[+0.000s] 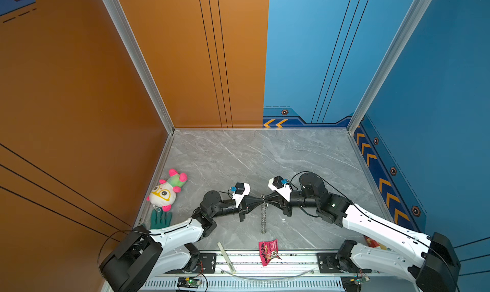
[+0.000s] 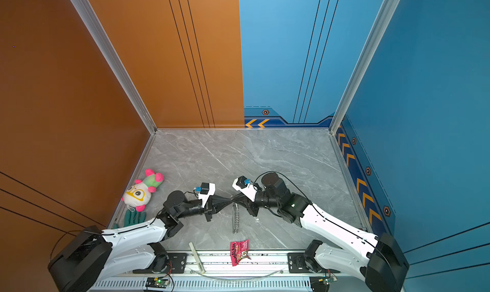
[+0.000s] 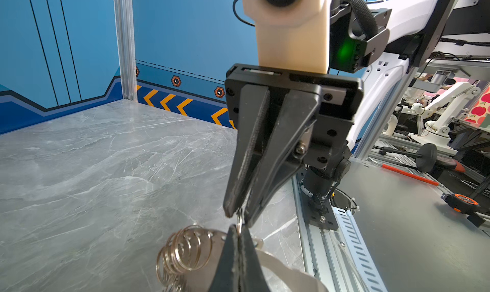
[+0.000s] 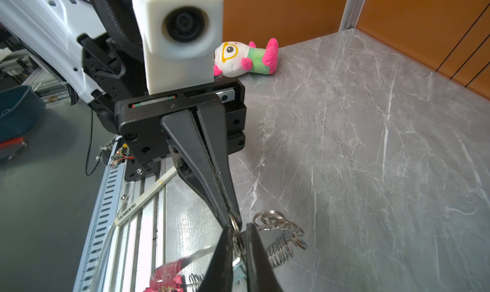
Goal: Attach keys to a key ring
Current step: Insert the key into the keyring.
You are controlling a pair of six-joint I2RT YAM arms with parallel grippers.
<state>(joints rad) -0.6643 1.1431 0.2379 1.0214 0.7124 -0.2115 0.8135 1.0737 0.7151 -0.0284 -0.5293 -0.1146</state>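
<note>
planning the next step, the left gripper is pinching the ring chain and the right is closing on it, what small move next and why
Probably twist the right gripper slightly while the left gripper holds firm, to pry the pinched ring open. The left is shut and the right still closing, tip to tip on the same link of the key ring, its chain hanging.

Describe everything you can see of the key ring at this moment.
The key ring is a chain of many small silver metal rings, coiled like a spring, edging a flat beige band. One end ring is pinched between the left gripper and the right gripper, which meet tip to tip, the left shut on it, the right still closing. In both top views the chain trails from there toward the near edge of the table. Whether it rests on the table is unclear.
</note>
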